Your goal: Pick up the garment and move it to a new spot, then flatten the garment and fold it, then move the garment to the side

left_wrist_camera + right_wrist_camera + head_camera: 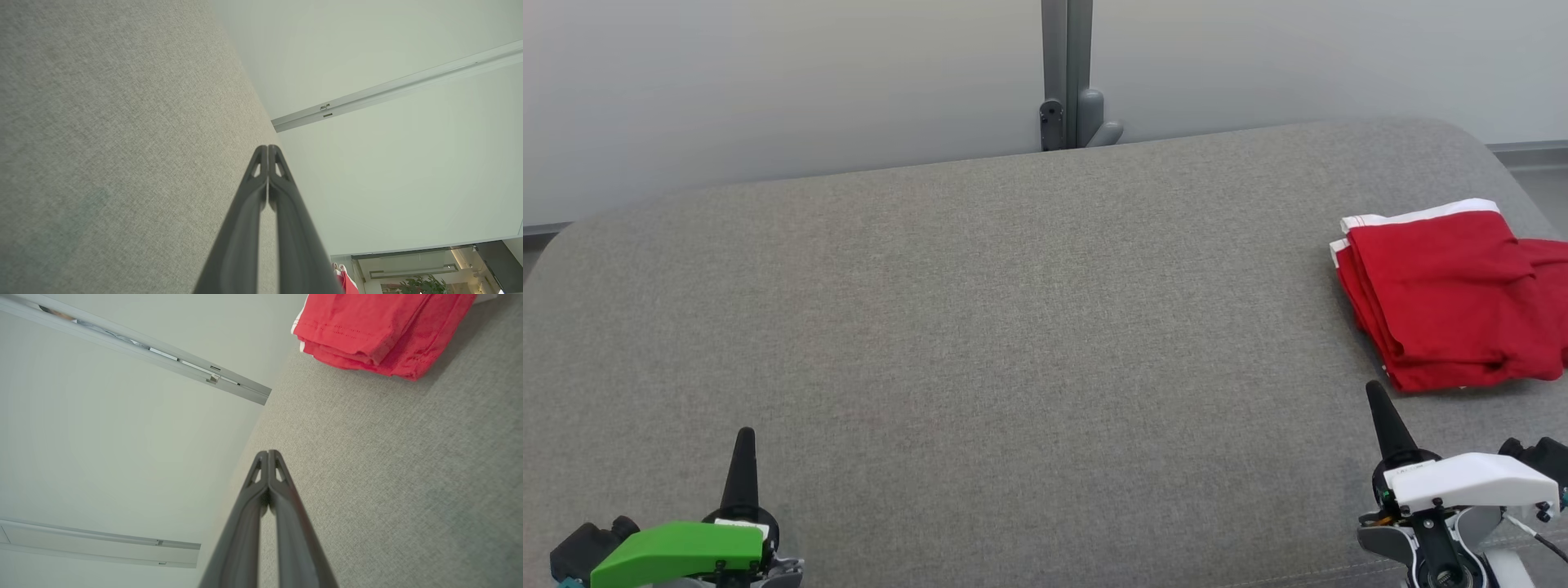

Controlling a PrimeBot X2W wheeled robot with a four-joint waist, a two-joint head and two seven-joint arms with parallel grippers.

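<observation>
Both tools are pressed together, fingers flat against each other with nothing between them. At the lower left of the head view the left tool [745, 437] points up the picture as one dark spike above a green cover [678, 551], over the near part of the table [1013, 327]. The table has a grey cloth top with rounded far corners. In the left wrist view the same closed fingers [245, 228] lie along the cloth's edge against a pale wall [388, 171], and a sliver of red shows at the bottom edge. Past the middle of the table's far edge a grey post [1066, 73] stands between two pale wall panels. Toward the right end of the table lies the garment [1445, 302], red and folded into a thick stack. It has a white band along its far edge, and its right part is cut off by the picture's edge. At the lower right the right tool [1376, 396] rises from a white cover [1470, 482], its tip near the garment's near left corner. The right wrist view shows it [268, 452] apart from the garment [367, 330], with bare cloth between them.
</observation>
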